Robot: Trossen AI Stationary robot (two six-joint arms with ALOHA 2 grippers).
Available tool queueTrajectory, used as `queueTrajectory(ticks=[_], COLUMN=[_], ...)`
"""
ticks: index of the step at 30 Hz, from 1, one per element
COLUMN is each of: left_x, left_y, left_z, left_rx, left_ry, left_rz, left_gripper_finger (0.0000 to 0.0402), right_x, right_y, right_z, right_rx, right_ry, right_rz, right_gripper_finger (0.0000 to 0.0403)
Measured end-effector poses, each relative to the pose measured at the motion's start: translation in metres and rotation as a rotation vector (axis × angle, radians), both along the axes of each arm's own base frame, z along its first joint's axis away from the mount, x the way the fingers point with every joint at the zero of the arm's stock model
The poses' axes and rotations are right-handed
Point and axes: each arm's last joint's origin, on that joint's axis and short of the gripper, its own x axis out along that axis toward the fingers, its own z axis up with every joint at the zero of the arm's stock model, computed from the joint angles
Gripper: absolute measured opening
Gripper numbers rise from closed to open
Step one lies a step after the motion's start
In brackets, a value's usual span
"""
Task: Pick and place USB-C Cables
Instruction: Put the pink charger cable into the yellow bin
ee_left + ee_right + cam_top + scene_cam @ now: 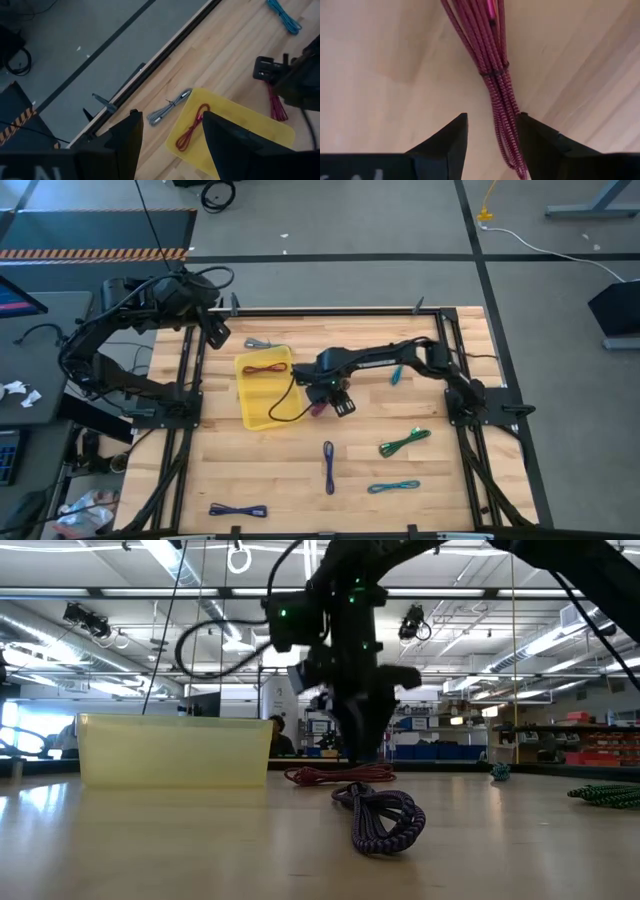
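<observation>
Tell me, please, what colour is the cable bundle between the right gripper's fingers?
Maroon; the cable bundle shows best in the right wrist view, between the right gripper's open fingers.

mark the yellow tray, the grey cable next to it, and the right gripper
yellow tray (283,416), high view, bare floor.
grey cable (169,106), left wrist view, mid-bundle.
right gripper (491,131), right wrist view, between fingertips.

Bright, even overhead light
Ceiling strip lamps (190,575) glare in the low view; the right tool (492,131) looks blurred close up.
</observation>
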Motion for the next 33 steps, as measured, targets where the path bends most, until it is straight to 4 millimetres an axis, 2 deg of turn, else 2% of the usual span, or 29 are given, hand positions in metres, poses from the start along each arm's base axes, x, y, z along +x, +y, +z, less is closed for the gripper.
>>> queueTrajectory(ticks=[6, 11, 15, 19, 23, 26, 33], left_x=[0.0, 0.0, 0.0, 0.0, 0.0, 0.0, 0.0], left_y=[0.0, 0.0, 0.0, 0.0, 0.0, 0.0, 0.0], left_z=[0.0, 0.0, 0.0, 0.0, 0.0, 0.0, 0.0], left_rx=[0.001, 0.001, -0.001, -0.002, -0.002, -0.007, -0.008], left_ry=[0.001, 0.001, -0.002, -0.003, -0.004, -0.009, -0.011], left_rz=[-0.002, -0.001, 0.002, 0.004, 0.004, 0.011, 0.014], left_gripper_finger=[0.0213, 0.0213, 0.0213, 0.0212, 0.0209, 0.0206, 0.0206], right_x=[0.003, 0.006, 0.006, 0.002, -0.004, -0.011, -0.029], right_y=[0.0, -0.001, -0.001, 0.0, 0.001, 0.005, 0.013], right_z=[-0.023, -0.027, -0.027, -0.026, -0.023, -0.005, 0.081], right_rx=[-0.005, -0.007, -0.005, 0.001, 0.002, 0.0, 0.0], right_ry=[0.056, 0.043, 0.047, 0.085, 0.133, 0.14, -0.123], right_rz=[0.004, 0.012, -0.02, -0.074, -0.113, -0.115, -0.159], right_gripper_finger=[0.0178, 0.017, 0.0118, 0.0025, 0.0018, 0.0018, 0.0018])
